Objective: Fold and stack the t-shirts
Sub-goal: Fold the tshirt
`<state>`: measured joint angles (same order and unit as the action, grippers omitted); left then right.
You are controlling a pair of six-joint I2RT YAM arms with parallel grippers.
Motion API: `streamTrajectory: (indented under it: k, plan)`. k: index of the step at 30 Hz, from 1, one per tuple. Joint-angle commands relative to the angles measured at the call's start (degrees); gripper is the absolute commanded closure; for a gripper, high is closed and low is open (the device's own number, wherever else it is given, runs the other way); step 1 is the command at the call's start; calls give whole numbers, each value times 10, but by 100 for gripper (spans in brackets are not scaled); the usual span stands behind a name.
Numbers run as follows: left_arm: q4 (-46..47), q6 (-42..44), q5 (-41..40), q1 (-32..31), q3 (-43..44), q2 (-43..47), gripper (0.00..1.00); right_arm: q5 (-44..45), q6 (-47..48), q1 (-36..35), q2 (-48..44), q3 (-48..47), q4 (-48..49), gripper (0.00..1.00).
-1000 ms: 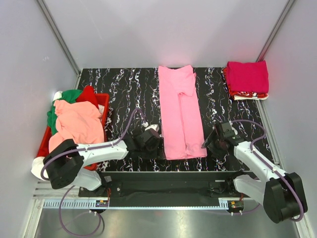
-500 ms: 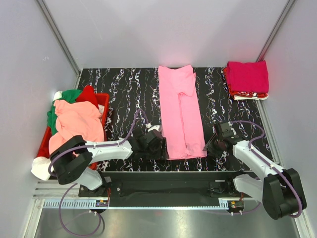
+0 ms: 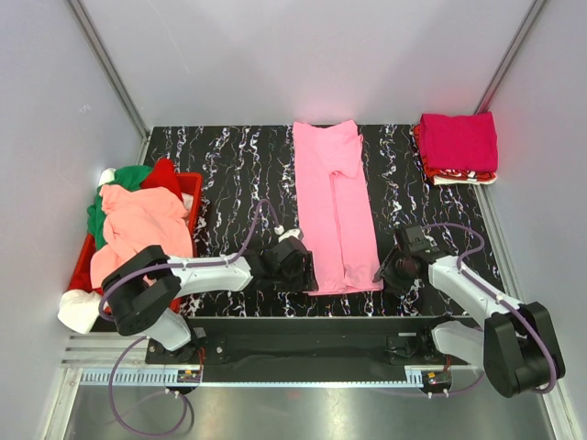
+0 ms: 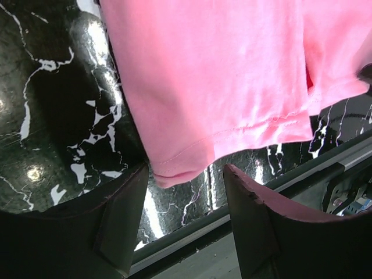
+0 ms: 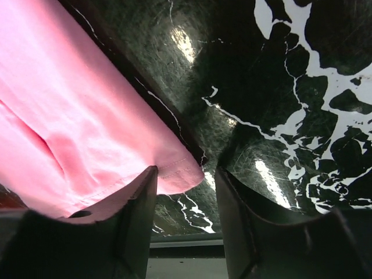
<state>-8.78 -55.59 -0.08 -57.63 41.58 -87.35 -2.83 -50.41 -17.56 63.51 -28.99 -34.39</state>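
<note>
A light pink t-shirt, folded into a long strip, lies down the middle of the black marble table. My left gripper is open at its near left corner; that corner shows between the fingers in the left wrist view. My right gripper is open at the near right corner. A folded stack with a magenta shirt on top lies at the far right. Salmon, green and red shirts are heaped on the left.
The red crate under the heap stands at the table's left edge. White cloth hangs at its near corner. The table's front edge and a metal rail lie just on the near side of both grippers.
The left gripper has moved inward toward the near left corner of the pink shirt. The shirt has not moved.
</note>
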Motion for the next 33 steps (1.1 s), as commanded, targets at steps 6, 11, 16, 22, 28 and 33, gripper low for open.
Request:
streamTrajectory:
  k: [6,11,16,22,28,33]
  plan:
    - [-40,-7,-30,-3,4,-36,41,7,38,-1,40,-48,-30,51]
    - [-30,-4,-24,-3,3,-43,51,-2,37,-1,57,-54,-19,62]
    - [-25,0,-17,-3,6,-52,54,-5,41,-11,86,-68,-19,70]
    - [-26,2,-17,-2,6,-47,78,-8,40,-20,98,-73,-19,100]
    - [-46,1,-27,-3,-6,-19,100,-16,25,-29,60,-59,-34,100]
    - [-64,-14,-9,-6,-27,24,100,-25,-1,-53,-16,-33,-63,100]
